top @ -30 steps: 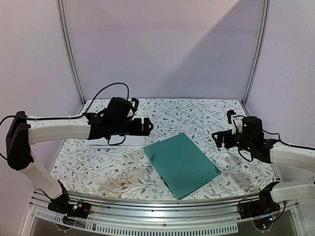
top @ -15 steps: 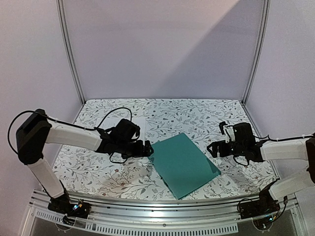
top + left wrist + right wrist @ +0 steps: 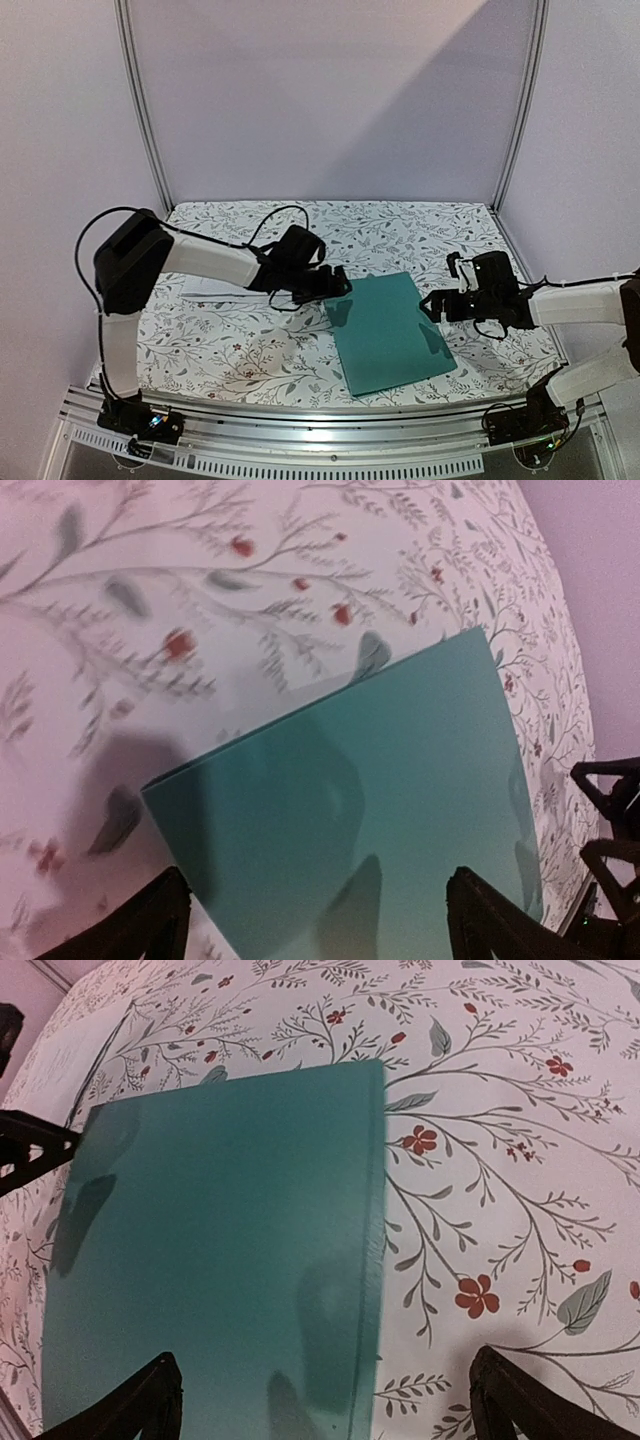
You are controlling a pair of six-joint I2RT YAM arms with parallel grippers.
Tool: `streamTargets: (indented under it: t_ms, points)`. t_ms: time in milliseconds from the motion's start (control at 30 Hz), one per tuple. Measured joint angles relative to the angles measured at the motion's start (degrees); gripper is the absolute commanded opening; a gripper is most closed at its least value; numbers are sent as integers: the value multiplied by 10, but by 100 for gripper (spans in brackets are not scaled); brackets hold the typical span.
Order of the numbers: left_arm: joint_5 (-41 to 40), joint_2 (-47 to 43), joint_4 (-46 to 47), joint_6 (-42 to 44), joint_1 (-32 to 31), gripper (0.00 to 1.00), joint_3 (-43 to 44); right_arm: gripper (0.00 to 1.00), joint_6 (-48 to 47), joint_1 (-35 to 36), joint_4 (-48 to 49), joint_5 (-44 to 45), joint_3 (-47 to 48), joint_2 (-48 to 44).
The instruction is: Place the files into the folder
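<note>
The teal-green folder [image 3: 390,330] lies closed and flat on the flowered tablecloth, so its clip is hidden. My left gripper [image 3: 340,286] is open, low at the folder's far left corner. In the left wrist view the folder [image 3: 400,810] fills the space between the spread fingers of that gripper [image 3: 320,935]. My right gripper [image 3: 432,305] is open at the folder's right edge. In the right wrist view that edge [image 3: 372,1260] runs between the fingers of that gripper [image 3: 330,1405]. The files [image 3: 212,291] are white sheets lying left of the folder, partly under my left arm. They also show in the right wrist view [image 3: 60,1060].
The flowered tablecloth [image 3: 250,350] covers the whole table. Metal frame posts [image 3: 145,120] stand at the back corners, with purple walls behind. An aluminium rail [image 3: 330,425] runs along the near edge.
My left gripper has swung right, from above the files to the folder's left corner. The folder has shifted right and turned squarer. My right gripper came lower and closer to its right edge.
</note>
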Motion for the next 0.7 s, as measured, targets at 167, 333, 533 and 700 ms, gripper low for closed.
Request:
streamTargets:
  t_ms: [167, 333, 533, 700]
  points:
    - [1, 148, -47, 59, 4, 92, 250, 99, 45, -49, -22, -29, 0, -24]
    - [-81, 133, -119, 153, -5, 93, 301, 99, 59, -61, -55, -29, -3, -92]
    - [-211, -49, -124, 360, -106, 91, 145, 99, 66, -62, -70, -26, -11, -142]
    - [-283, -141, -84, 532, -265, 83, -3, 99, 73, -62, -75, -28, -17, -142]
